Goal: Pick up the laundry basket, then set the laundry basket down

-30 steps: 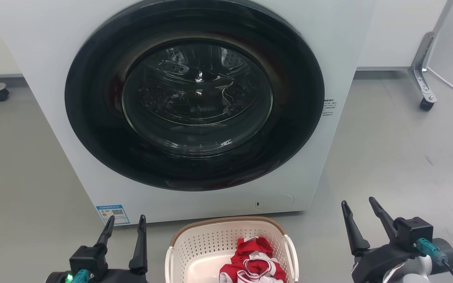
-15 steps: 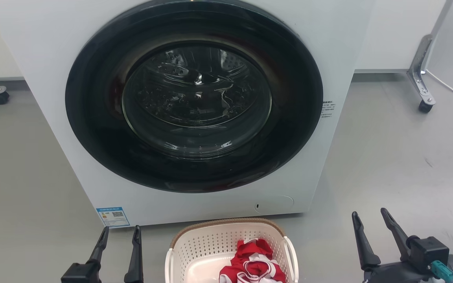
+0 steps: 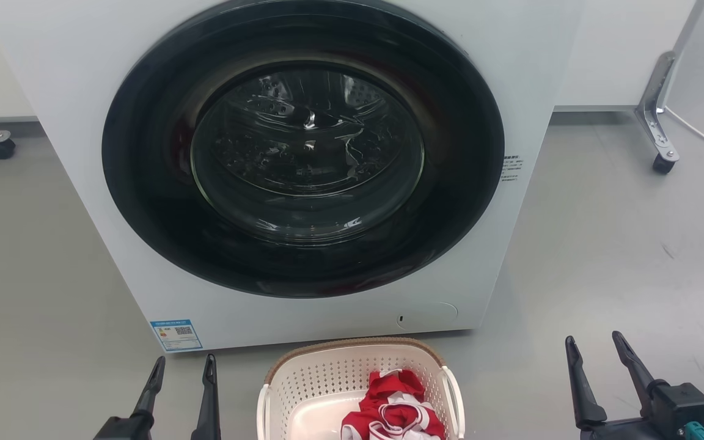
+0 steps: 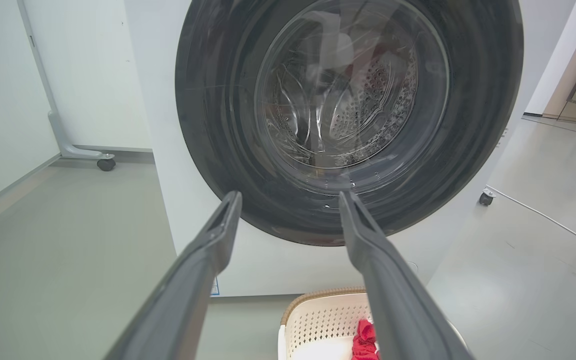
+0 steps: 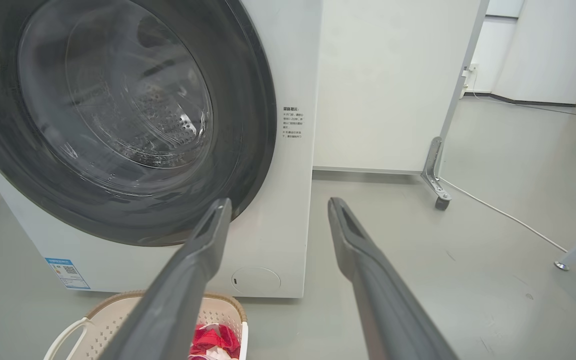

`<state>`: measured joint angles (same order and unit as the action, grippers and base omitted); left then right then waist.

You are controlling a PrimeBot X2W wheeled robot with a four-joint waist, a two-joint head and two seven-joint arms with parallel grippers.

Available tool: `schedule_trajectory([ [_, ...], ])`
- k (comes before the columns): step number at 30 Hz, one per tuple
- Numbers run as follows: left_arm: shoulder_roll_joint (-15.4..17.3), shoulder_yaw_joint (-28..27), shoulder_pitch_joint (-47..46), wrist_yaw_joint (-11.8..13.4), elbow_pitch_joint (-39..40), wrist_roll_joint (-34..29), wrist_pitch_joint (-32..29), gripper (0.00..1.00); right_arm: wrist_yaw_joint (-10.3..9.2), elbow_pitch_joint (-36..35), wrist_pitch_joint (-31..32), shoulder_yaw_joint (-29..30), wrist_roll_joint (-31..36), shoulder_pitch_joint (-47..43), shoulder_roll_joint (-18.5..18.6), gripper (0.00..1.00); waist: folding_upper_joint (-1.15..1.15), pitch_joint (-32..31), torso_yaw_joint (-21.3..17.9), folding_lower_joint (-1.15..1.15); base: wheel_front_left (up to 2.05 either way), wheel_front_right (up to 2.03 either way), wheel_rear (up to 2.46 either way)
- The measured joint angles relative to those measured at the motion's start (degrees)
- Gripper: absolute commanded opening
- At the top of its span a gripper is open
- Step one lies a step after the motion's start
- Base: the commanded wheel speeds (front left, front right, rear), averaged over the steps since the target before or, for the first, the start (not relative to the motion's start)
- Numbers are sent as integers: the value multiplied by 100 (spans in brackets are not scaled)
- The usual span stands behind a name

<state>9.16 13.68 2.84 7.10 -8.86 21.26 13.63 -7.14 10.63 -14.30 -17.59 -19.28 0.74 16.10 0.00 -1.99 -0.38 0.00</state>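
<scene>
Cream laundry basket (image 3: 327,379), apparently on floor (image 3: 602,244), ungrasped; left gripper (image 3: 184,360), right gripper (image 3: 593,337) flanking, fingers apart. Pick-up pending: reach side handles (image 3: 454,391).

My head camera looks down on the washing machine (image 3: 303,153); my lower wrist cameras share it and the laundry basket (image 3: 327,379).

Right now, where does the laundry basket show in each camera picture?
Head view: basket at bottom centre.
Left wrist view: basket at the bottom edge, right of centre.
Right wrist view: basket in the bottom left corner.
Shared landmark: the dark round washer door, just behind the basket in all three.
</scene>
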Motion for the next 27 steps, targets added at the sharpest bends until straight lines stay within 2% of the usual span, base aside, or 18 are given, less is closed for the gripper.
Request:
schedule_trajectory([
  [27,-192,-290,118,1,268,-461,-448,100,0,-154,0,263,489,-163,-240,100,0,36,6,0,0,0,0],
])
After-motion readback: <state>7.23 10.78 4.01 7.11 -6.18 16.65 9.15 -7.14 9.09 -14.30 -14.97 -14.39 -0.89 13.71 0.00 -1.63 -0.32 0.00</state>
